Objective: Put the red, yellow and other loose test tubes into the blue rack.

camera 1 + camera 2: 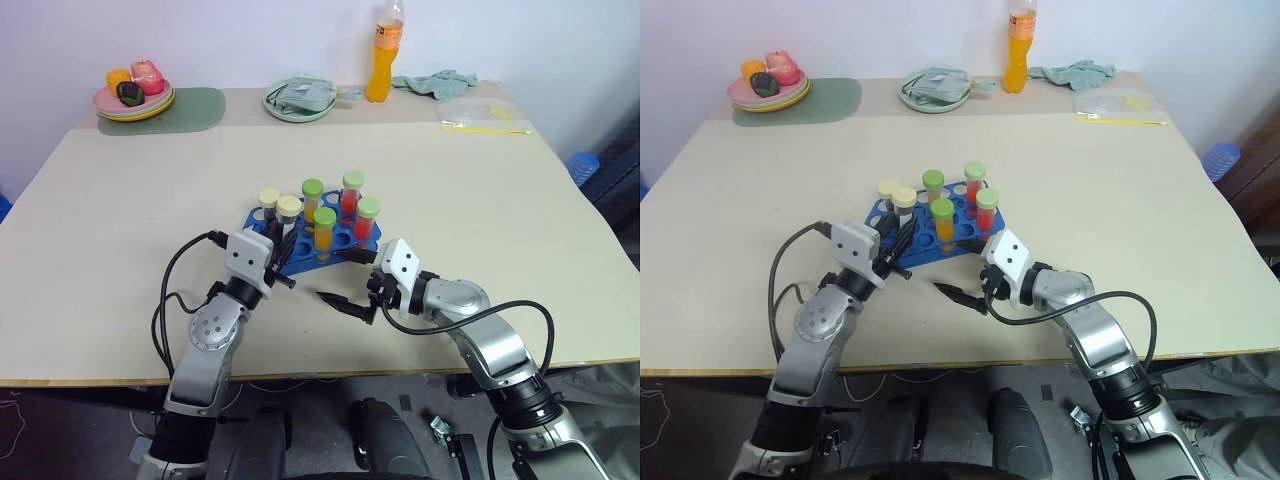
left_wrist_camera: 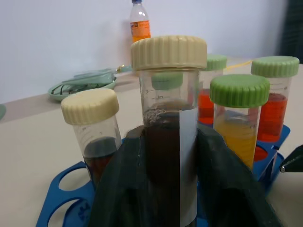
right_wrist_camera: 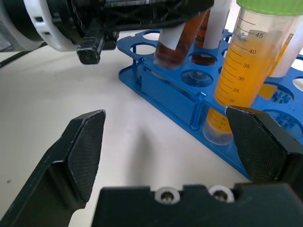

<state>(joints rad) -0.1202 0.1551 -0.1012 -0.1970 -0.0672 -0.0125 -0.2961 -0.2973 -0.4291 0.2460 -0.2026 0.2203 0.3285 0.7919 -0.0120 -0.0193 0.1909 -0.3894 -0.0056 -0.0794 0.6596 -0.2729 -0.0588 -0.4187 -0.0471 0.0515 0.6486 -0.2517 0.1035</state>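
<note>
The blue rack [image 1: 318,240] stands on the beige table [image 1: 120,250], and all positions below are given relative to it. Six tubes are in or just above the rack: four with green caps holding orange or red liquid, among them a yellow-orange tube [image 1: 323,232] at the near side, and two with cream caps holding dark brown liquid.

The left gripper [image 1: 283,247] is at the rack's near-left corner. In the left wrist view its two dark fingers [image 2: 118,184] flank the nearer cream-capped tube [image 2: 169,127] on both sides and hold it. The tube's lower end is just above the rack's top plate, and in the right wrist view it leans slightly. The second cream-capped tube [image 2: 93,127] stands just beside it, further left.

The right gripper [image 1: 345,301] hovers over the table just in front of the rack's near-right edge, with its jaws spread wide and nothing between them. In the right wrist view its fingertips [image 3: 85,146] frame the rack's near wall and the yellow-orange tube.

A plate of fruit [image 1: 133,92], a green dish [image 1: 297,100], an orange drink bottle [image 1: 383,50] and a cloth [image 1: 435,81] lie well beyond the rack, along the table's far edge.
</note>
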